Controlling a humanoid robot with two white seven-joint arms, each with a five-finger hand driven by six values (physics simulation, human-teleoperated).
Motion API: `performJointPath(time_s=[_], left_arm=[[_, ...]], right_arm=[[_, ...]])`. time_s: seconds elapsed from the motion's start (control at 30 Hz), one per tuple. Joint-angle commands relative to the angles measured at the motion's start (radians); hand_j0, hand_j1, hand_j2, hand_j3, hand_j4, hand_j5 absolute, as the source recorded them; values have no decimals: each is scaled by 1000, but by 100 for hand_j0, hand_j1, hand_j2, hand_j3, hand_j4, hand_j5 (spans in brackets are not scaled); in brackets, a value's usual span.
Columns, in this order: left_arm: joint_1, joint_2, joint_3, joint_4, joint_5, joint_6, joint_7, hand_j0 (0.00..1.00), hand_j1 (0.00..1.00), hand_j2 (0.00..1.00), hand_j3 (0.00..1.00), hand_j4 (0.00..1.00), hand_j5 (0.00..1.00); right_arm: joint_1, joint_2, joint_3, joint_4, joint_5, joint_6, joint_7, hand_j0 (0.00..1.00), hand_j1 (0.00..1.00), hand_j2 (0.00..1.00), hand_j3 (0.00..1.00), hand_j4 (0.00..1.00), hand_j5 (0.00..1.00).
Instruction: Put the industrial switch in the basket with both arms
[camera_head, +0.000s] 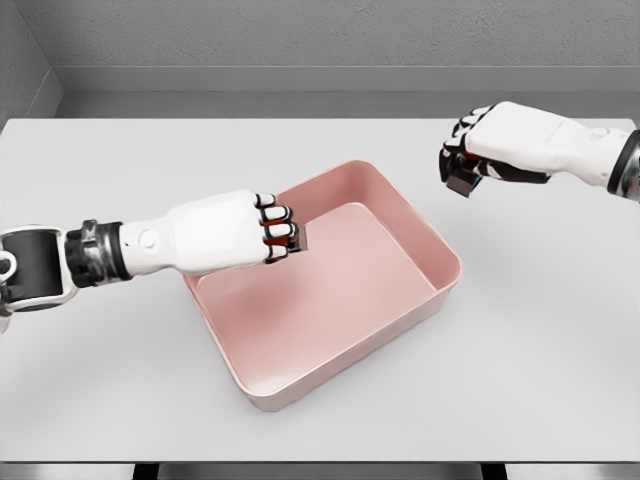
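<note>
Left hand (262, 232) is over the far-left side of the basket (420, 235), knuckles forward, fingers curled into a fist, a small dark block with a hint of red visible in it. Forearm comes in roughly level from the left edge, dark wrist joint showing near the frame border

Right hand (478, 150) hangs above the table (540, 340), right of the basket and well clear of its rim. Fingers curled down, clenched around a small dark blocky thing with a hint of red and blue, can't say for certain, but it looks like the industrial switch (463, 178). It's held off the surface, not in the basket. Forearm enters from the right edge, angled slightly up toward the hand

Basket: pink, rectangular, shallow, rounded corners, sitting rotated on the table so one corner points toward me. Inside is bare

Surface: plain light grey tabletop, front edge visible along the bottom. Behind it a grey textured wall (300, 35) with a lighter band along the base; a second wall meets it at the far left corner

Count: two hands, one basket, two small dark objects, one table
</note>
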Motion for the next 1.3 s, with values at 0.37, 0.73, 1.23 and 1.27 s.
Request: performJointPath(time_s=[0.37,0.73,1.23,1.27], left_arm=[[17,-4,0,-2,6,0,-40,70,70,70,70,70,70],[15,-10,0,0,6,0,-49,86,86,86,86,86,86],[18,9,0,0,10,0,-51,100,100,100,100,100,100],[17,19,0,0,10,0,-49,100,100,100,100,100,100]], right_arm=[[-45,73,122,-2,-3,-36,0,41,41,41,41,41,41],[-86,121,220,-2,-4,-45,0,41,41,41,41,41,41],[-94,141,248,-2,-3,-53,0,100,100,100,100,100,100],[-94,141,248,-2,-3,-53,0,100,100,100,100,100,100]])
